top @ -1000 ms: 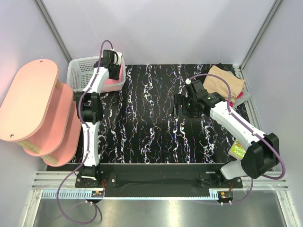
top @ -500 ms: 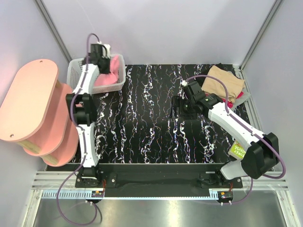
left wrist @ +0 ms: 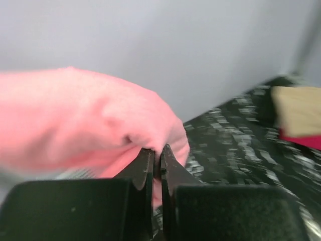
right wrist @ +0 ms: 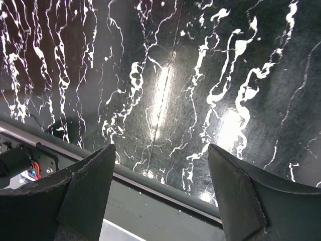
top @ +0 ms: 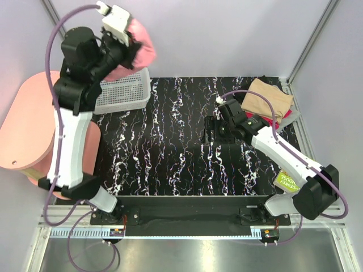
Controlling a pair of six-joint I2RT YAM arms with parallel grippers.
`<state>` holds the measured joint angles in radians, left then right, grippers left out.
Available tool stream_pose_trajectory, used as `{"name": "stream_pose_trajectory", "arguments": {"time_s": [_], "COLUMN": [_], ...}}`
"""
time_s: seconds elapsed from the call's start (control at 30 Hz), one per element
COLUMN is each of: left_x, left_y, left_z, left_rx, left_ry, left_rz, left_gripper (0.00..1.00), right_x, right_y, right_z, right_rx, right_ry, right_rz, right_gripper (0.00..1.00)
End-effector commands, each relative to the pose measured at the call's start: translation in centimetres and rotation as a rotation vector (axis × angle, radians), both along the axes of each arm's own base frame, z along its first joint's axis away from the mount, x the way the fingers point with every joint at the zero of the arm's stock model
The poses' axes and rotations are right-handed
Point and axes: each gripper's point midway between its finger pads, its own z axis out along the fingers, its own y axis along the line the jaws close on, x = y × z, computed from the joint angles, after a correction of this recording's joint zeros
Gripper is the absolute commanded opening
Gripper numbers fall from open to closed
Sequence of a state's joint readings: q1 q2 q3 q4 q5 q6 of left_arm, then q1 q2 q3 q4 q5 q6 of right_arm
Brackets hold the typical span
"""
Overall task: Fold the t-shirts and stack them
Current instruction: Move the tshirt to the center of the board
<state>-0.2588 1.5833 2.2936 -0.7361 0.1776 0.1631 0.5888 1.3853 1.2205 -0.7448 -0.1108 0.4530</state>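
Pink shirt: bunched up and held in the air by the back wall, above the far rim of the basket.
Left claw: we log the fingers pressed almost together, clamped on a fold of the pink shirt (the wrist view is blurred, but the pinch reads plainly).
Left arm: raised high, with its upper links over the stool.
Right claw: fingers spread wide apart and low over the table, near its middle. We see only the marbled top between them.
Tan shirt: folded, lying on top of a pile at the far right corner of the table.
Red shirt: an edge peeks out from under the tan shirt on its near-right side. We cannot tell the darker layers below apart.
Claw to pile: the right claw sits left of the pile, near it but apart.
Basket: white and slatted, at the far left corner of the table, just beside the stool.
Stool: pink with oval tiers, standing left of the table.
Green book: at the near right edge of the table, partly covered by the right arm.
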Motion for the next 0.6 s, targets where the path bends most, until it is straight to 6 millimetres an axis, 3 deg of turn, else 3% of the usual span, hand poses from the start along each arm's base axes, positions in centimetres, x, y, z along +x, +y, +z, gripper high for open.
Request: {"name": "stream_pose_trajectory", "arguments": {"time_s": [0.0, 0.1, 0.17, 0.23, 0.33, 0.37, 0.43, 0.47, 0.53, 0.57], "left_x": [-6.3, -8.4, -9.0, -10.2, -10.8, -10.8, -11.0, -11.3, -11.2, -11.9], "left_y": [-6.6, -9.0, -9.8, -10.5, -11.1, -11.2, -11.2, -10.9, -9.9, -8.9], "left_z": [-2.0, -4.1, -6.0, -6.6, -9.4, -12.8, -16.2, -21.0, -24.7, -29.0], "left_rx": [0.086, 0.110, 0.124, 0.102, 0.079, 0.104, 0.120, 0.165, 0.193, 0.216], "left_ry": [0.077, 0.142, 0.193, 0.226, 0.329, 0.414, 0.484, 0.589, 0.641, 0.737], "left_rz": [-0.278, -0.337, -0.360, -0.387, -0.405, -0.404, -0.405, -0.392, -0.352, -0.333], "left_gripper": [0.00, 0.00, 0.00, 0.00, 0.00, 0.00, 0.00, 0.00, 0.00, 0.00], "right_x": [0.3, 0.4, 0.4, 0.4, 0.2, 0.1, -0.1, -0.2, -0.3, -0.4], "right_y": [-1.0, -2.4, -3.3, -4.3, -5.6, -5.7, -5.9, -5.9, -5.6, -5.5], "right_z": [2.5, 3.4, 3.6, 4.4, 5.2, 5.3, 5.5, 5.4, 4.5, 3.9], "right_rx": [0.005, -0.012, -0.025, -0.029, -0.030, -0.028, -0.023, -0.024, -0.037, -0.050], "right_ry": [-0.108, -0.149, -0.167, -0.205, -0.241, -0.246, -0.254, -0.249, -0.214, -0.195], "right_rz": [-0.049, -0.114, -0.158, -0.216, -0.265, -0.270, -0.272, -0.270, -0.256, -0.249], "right_gripper": [0.82, 0.82, 0.81, 0.80, 0.79, 0.79, 0.79, 0.79, 0.82, 0.83]}}
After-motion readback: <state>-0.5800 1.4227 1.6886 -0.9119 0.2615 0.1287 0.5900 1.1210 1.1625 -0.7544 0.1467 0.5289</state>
